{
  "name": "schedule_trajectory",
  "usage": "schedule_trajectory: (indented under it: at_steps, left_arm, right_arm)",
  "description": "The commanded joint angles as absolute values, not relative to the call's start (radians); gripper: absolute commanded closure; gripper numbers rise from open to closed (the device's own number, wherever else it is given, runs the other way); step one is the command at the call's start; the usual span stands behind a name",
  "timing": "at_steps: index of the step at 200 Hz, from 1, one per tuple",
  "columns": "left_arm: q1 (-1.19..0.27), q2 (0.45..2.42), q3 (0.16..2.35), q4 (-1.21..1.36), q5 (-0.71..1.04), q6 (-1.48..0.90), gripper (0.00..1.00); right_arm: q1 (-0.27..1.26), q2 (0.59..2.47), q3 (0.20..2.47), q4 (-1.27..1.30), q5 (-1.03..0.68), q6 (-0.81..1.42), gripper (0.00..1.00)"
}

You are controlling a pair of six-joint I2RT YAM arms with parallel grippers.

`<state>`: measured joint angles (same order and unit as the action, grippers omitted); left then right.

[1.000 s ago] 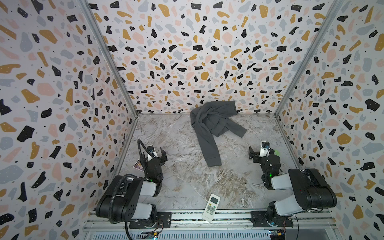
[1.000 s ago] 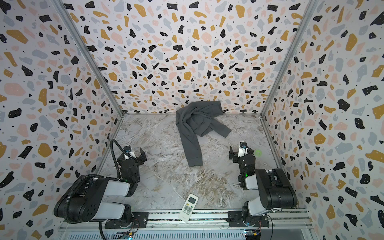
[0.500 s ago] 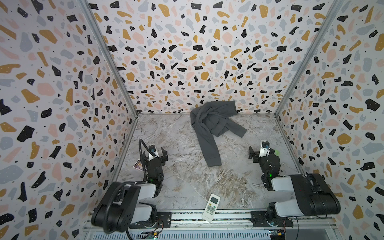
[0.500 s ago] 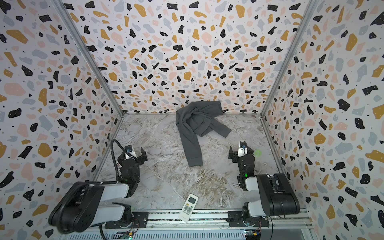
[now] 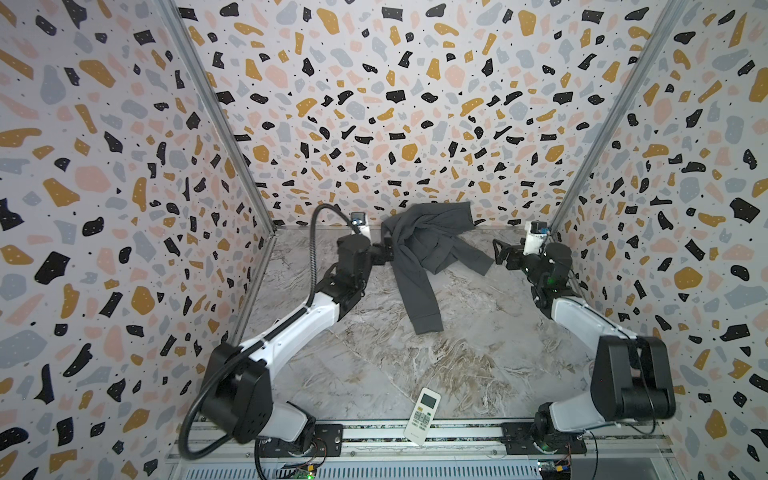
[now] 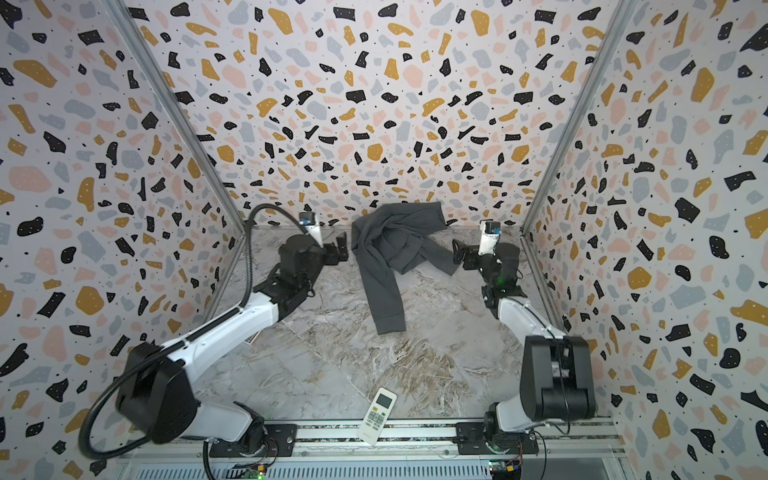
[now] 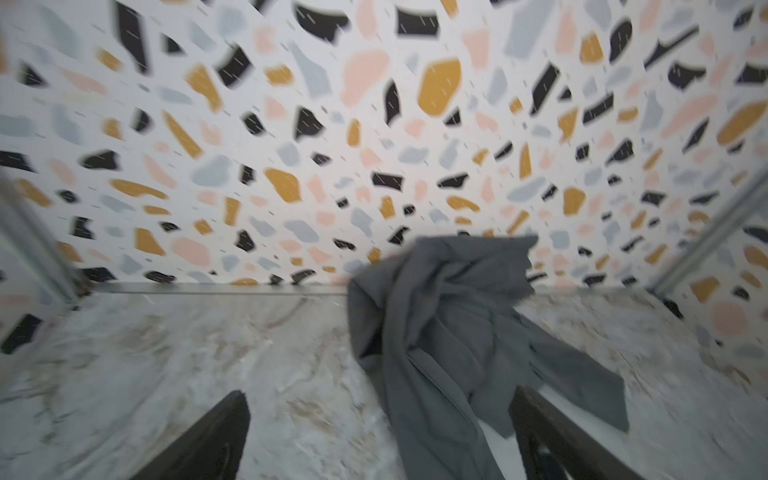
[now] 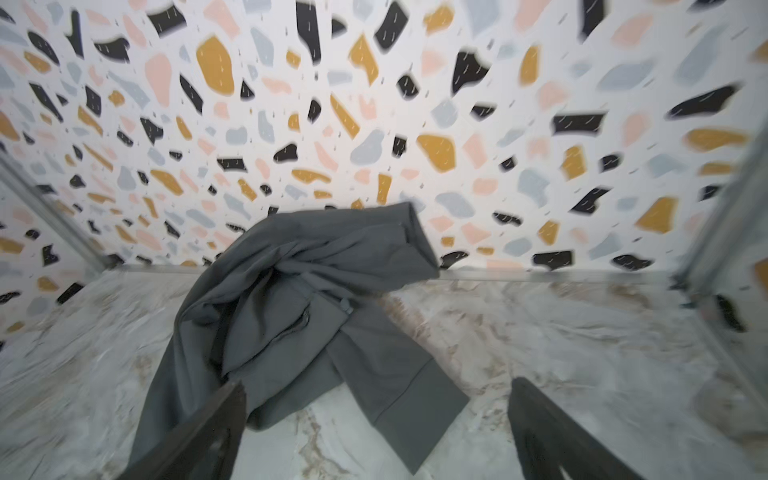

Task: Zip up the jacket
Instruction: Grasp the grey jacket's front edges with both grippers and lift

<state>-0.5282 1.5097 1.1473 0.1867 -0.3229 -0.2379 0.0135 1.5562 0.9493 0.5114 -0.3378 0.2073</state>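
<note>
Left wrist view shows us the jacket crumpled against the terrazzo wall, just ahead of our left gripper, whose fingers stand spread and empty; our right gripper, equally released, faces its other side. Far behind both lies a remote.

Matt soft cloth jacket (creased), glossy marbled table, smooth white plastic remote
</note>
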Motion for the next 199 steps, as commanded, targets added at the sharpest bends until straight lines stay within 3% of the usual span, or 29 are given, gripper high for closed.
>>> schedule_trajectory:
  at_steps: [1,24,59,102,136,157,199]
  left_arm:
    - [-0.559,1.663,1.257,0.028,-0.234,-0.31,0.0]
    - [-0.558,1.848,1.388,-0.021,-0.193,-0.318,0.0]
    - [-0.558,2.062,1.609,-0.158,-0.212,-0.295,0.0]
    - [-0.54,2.223,1.762,-0.269,-0.253,-0.273,0.0]
    - [-0.497,2.197,1.683,-0.253,-0.259,-0.295,0.0]
    - [-0.462,2.152,1.601,-0.206,-0.248,-0.304,0.0]
    - [-0.439,2.195,1.595,-0.152,0.006,-0.305,0.0]
  right_arm:
    - [0.006,1.737,1.122,0.32,-0.593,0.249,0.01]
    - [0.008,1.952,1.333,0.182,-0.691,0.237,0.01]
    - [0.031,2.16,1.596,-0.098,-0.609,0.138,0.01]
    - [0.112,2.28,1.74,-0.303,-0.398,-0.014,0.01]
    - [0.22,2.384,1.849,-0.449,-0.119,-0.141,0.03]
    - [0.229,2.433,1.91,-0.496,-0.112,-0.134,0.15]
    - [0.226,2.413,1.861,-0.474,-0.126,-0.112,0.67]
